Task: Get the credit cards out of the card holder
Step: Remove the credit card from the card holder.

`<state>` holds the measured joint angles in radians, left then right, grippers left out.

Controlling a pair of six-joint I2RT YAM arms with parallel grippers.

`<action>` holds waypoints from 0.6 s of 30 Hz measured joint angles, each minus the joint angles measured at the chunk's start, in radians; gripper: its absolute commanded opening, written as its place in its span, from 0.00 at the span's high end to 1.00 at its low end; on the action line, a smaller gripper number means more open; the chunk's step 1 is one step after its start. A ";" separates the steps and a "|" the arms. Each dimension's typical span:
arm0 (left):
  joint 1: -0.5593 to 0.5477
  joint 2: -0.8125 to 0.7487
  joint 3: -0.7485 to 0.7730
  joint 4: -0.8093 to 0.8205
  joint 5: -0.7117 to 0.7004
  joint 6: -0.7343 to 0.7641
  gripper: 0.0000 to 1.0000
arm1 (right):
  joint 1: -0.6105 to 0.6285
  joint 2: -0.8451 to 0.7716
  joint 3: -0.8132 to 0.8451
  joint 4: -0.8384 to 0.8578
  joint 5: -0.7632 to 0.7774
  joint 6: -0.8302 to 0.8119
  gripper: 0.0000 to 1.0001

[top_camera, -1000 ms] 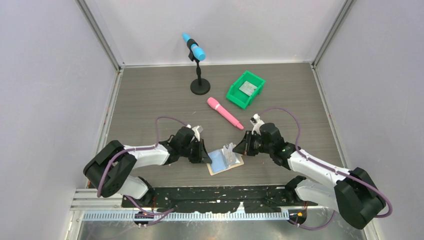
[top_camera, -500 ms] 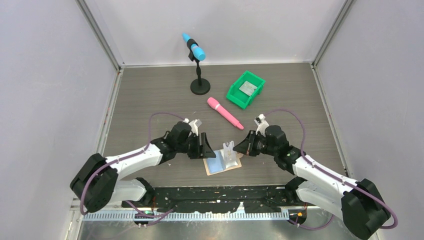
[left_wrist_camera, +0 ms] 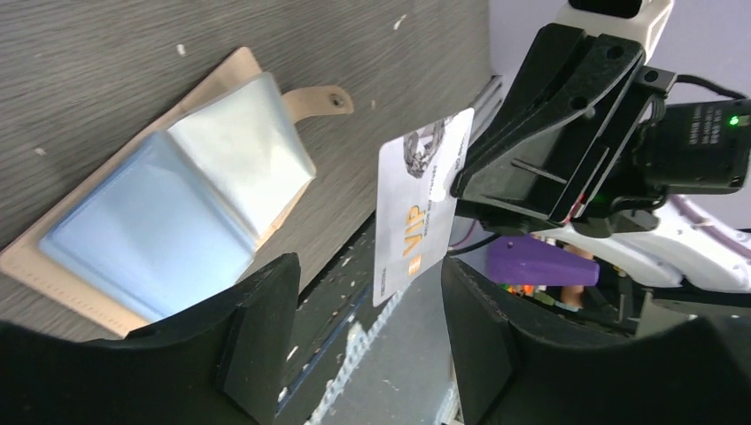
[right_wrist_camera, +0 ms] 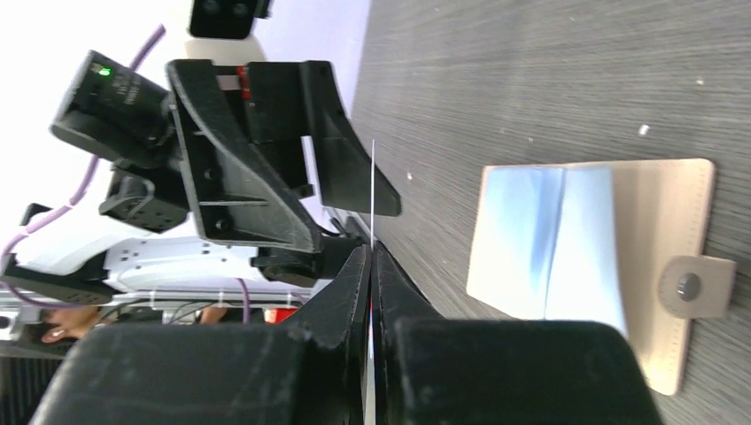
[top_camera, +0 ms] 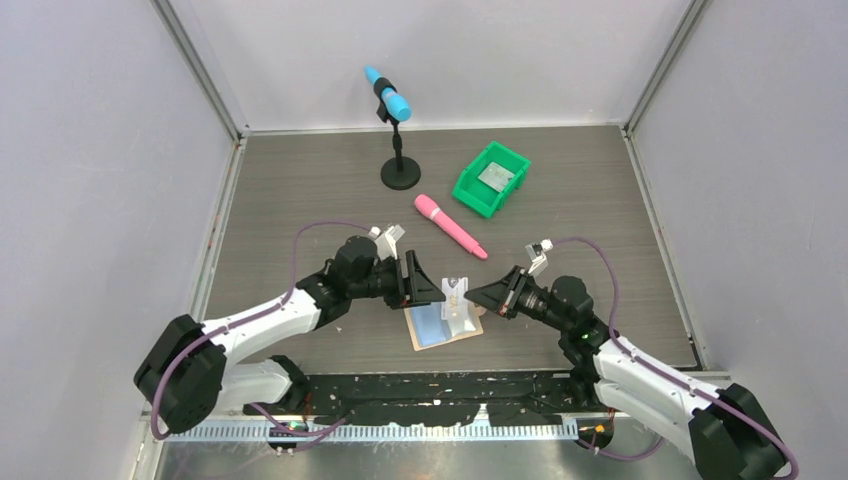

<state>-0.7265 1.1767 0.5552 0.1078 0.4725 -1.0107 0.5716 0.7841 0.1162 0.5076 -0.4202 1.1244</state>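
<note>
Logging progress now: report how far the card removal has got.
Done: one silver card is out of the card holder, pinched in the right gripper. In hand: the left gripper is open beside that card. Left: what looks like a blue card sits in the holder.

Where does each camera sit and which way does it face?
Top external: above and behind the bases, looking down on the table; both arms show.
Left wrist: behind the left gripper, facing the card in the right gripper; own open fingers at bottom.
Right wrist: behind the right gripper, facing the left; own fingers pinch the card edge-on.
Shared: all show card and holder.
</note>
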 measured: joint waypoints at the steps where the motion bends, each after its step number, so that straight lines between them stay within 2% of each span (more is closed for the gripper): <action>1: 0.000 0.008 0.000 0.021 0.009 -0.013 0.39 | 0.000 -0.012 -0.006 0.016 0.001 0.013 0.95; 5: -0.005 0.040 -0.013 0.106 0.040 -0.067 0.44 | 0.000 -0.045 -0.026 0.060 0.014 0.056 0.95; 11: -0.019 0.058 -0.026 0.190 0.068 -0.117 0.58 | 0.000 -0.060 -0.038 0.074 0.035 0.087 0.95; 15: -0.024 0.078 -0.042 0.255 0.084 -0.151 0.72 | 0.000 -0.059 -0.050 0.089 0.042 0.100 0.95; 18: -0.026 0.110 -0.051 0.310 0.103 -0.181 0.89 | 0.000 -0.048 -0.055 0.103 0.043 0.106 0.95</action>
<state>-0.7525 1.2869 0.5045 0.4179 0.5751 -1.1915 0.5716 0.7357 0.0612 0.6106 -0.3775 1.2308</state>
